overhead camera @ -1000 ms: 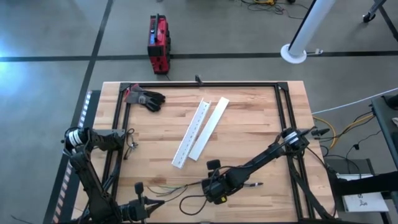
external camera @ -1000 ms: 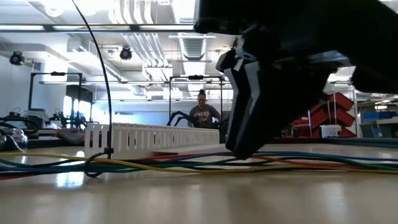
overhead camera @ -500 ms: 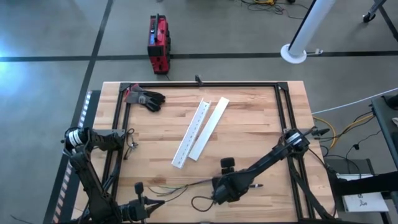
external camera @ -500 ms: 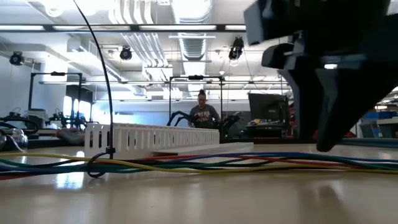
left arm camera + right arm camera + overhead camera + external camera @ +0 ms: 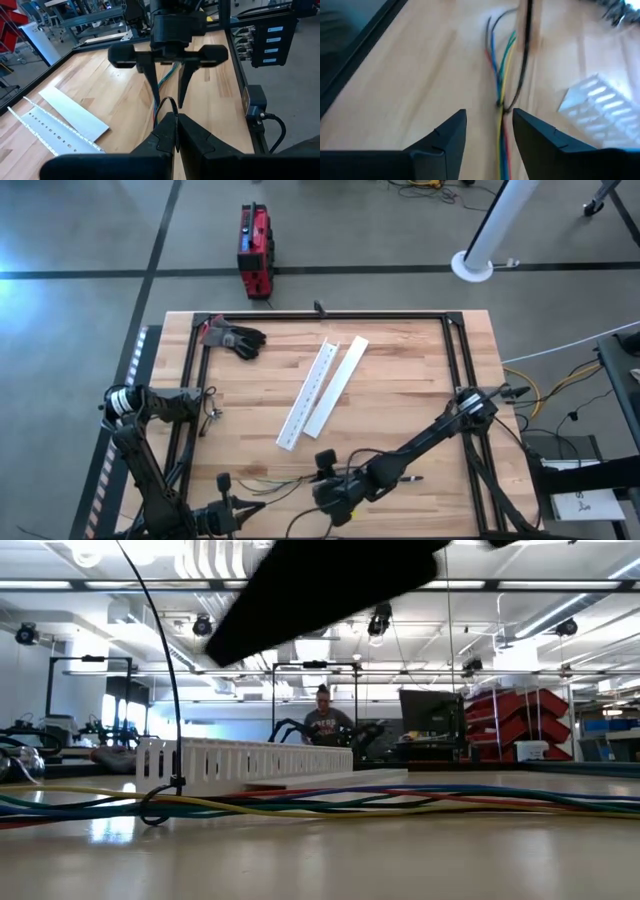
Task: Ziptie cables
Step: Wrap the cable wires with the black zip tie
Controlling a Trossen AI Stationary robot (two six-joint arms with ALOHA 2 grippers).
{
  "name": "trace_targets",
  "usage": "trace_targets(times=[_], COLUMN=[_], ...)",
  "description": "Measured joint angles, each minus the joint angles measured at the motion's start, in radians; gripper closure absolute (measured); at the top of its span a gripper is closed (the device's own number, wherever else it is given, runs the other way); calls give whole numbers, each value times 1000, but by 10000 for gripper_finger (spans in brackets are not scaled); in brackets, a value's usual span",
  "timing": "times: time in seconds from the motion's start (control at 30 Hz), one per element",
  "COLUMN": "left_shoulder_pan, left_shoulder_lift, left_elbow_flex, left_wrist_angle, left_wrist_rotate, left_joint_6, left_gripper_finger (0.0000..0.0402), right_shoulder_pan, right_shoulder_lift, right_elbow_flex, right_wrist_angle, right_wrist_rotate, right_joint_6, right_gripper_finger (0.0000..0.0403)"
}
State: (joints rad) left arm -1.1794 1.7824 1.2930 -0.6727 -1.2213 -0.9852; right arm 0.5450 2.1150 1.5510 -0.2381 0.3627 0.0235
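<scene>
From my low camera, a dark blurred piece of arm cuts across the upper part of the picture and I cannot make out which part it is; the cables (image 5: 330, 802) run along the surface (image 5: 320, 860) in front of the white slotted strips (image 5: 240, 762), and a person (image 5: 325, 723) sits far off in the room behind. On the high camera the cables (image 5: 270, 483) lie near the front edge of the surface (image 5: 400, 370), left of centre, partly hidden under the right arm. My right gripper (image 5: 330, 498) sits over their middle near the front edge; on its wrist camera the right gripper (image 5: 489, 131) has its 2 fingers (image 5: 442, 137) spread wide, one on each side of the coloured strands (image 5: 501, 85), holding nothing, the picture smeared. My left gripper (image 5: 176, 131) has its fingers pressed together on a thin black looped strand, and I cannot tell whether that strand belongs to the bundle; from above the left gripper (image 5: 222, 502) is at the front edge, left of the wires. The 2 white strips (image 5: 322, 390) lie mid-surface, and a black glove (image 5: 236, 337) lies near the far left corner.
</scene>
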Motion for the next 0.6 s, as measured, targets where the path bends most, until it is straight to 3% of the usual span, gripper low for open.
trace_targets(times=[0.23,0.5,0.6], left_shoulder_pan=[8,10,10], left_shoulder_lift=[0,0,0], left_elbow_flex=[0,0,0], left_wrist_angle=[8,8,8], left_wrist_rotate=[0,-1,-1], left_joint_6=[4,5,4], left_gripper_finger=[401,401,401], right_shoulder_pan=[-47,-74,-77], right_shoulder_lift=[32,39,39], right_elbow_flex=[-1,-2,-2], right_wrist_angle=[124,146,148], right_wrist_rotate=[-3,-151,-161], right_joint_6=[-69,-143,-156], right_gripper_finger=[277,312,327])
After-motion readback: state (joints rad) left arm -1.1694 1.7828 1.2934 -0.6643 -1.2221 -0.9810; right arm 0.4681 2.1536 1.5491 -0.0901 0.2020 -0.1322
